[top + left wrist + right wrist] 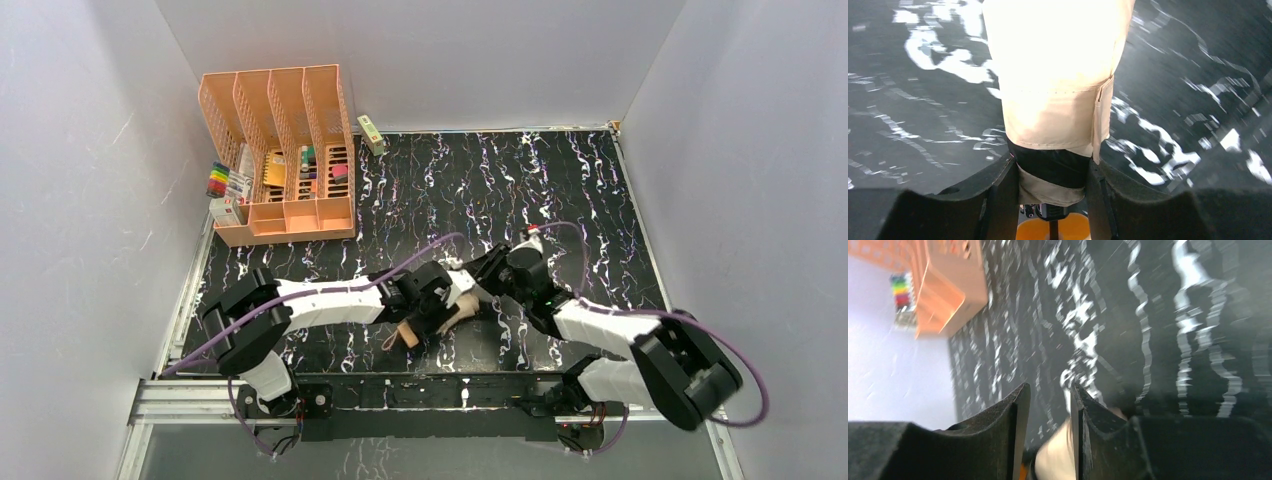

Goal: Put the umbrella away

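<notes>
Left gripper (1050, 192) clamps one end of the umbrella (1053, 75) at the near middle of the table (560, 190), right gripper (1050, 395) beside it, fingers slightly parted on nothing, so the bundle may twist loose from that single hold; no writing is legible
</notes>
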`<state>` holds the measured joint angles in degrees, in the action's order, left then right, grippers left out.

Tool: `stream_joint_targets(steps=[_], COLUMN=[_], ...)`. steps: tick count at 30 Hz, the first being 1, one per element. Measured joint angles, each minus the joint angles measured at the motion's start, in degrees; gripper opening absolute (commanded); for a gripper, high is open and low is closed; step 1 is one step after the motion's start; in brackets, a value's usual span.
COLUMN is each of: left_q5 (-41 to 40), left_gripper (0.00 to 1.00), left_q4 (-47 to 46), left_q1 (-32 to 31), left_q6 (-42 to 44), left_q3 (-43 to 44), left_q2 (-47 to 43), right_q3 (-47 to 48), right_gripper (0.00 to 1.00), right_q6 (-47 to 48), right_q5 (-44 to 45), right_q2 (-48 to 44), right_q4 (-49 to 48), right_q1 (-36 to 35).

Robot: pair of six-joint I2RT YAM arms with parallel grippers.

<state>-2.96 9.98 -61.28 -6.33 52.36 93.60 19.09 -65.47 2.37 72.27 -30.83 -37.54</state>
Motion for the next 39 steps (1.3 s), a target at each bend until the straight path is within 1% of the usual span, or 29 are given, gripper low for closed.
stream_joint_targets(steps=[2,4,6,10,12,15,16,17,19,23,27,30,33,37,39], left_q5=[4.68,8.26,11.34,14.93,15.93,16.33,16.35,16.39,16.35,15.93,13.51,8.26,0.2,-9.46,-13.33], left_gripper=[0.05,0.05,0.08,0.26,0.38,0.51,0.64,0.71,0.77,0.79,0.78,0.78,0.79,0.67,0.62], left_q4=[1.73,3.02,4.17,5.77,6.95,8.39,8.66,8.76,8.44,7.13,3.28,1.07,0.42,4.26,7.76], left_q1=[-1.14,-1.81,-1.79,0.28,1.99,4.72,5.49,6.32,7.48,8.5,9.64,10.34,11.02,11.67,11.85], left_q6=[3.69,7.19,10.73,15.5,17.03,18.12,18.29,18.16,17.92,15.93,11.56,6.03,-2.32,-14.56,-20.39], left_q3=[-0.22,-0.2,-0.15,0.33,0.9,2.16,2.69,3.32,4.2,4.33,1.64,-2.12,-6.95,-10.93,-12.07], left_q2=[-1.16,-1.49,-1.51,-1.51,-1.51,-1.51,-1.51,-1.51,-1.7,-4.42,-11.98,-19.71,-28.94,-36.46,-37.77], right_q3=[0.94,1.77,2.19,2.47,2.86,3.5,3.65,3.78,4.44,6.21,9.16,10.86,13.64,16.04,18.12], right_gripper=[0.45,0.45,0.46,0.47,0.47,0.48,0.48,0.48,0.48,0.49,0.53,0.56,0.57,0.52,0.51], right_q6=[3.06,5.53,8.09,11.78,13.27,15.45,16.28,16.9,18.62,21.22,25.0,27.63,31.98,36.63,38.49], right_q5=[5.57,9.44,12.68,15.78,16.17,15.76,15.34,15.06,13.92,12.48,10.67,9.33,7.17,4.39,3.41], right_q2=[-4.9,-8.24,-11.5,-15.67,-16.83,-18.6,-19.08,-19.47,-20.04,-20.41,-19.71,-18.34,-14.91,-10.95,-7.91], right_q4=[7.13,12.11,17.03,25.75,29.44,34.16,35.34,36.06,38.21,41.68,45.0,46.18,47.89,49.59,51.43], right_q1=[0.7,1.29,1.55,1.57,1.57,1.6,1.6,1.6,1.6,1.6,1.6,1.77,1.81,1.84,1.86])
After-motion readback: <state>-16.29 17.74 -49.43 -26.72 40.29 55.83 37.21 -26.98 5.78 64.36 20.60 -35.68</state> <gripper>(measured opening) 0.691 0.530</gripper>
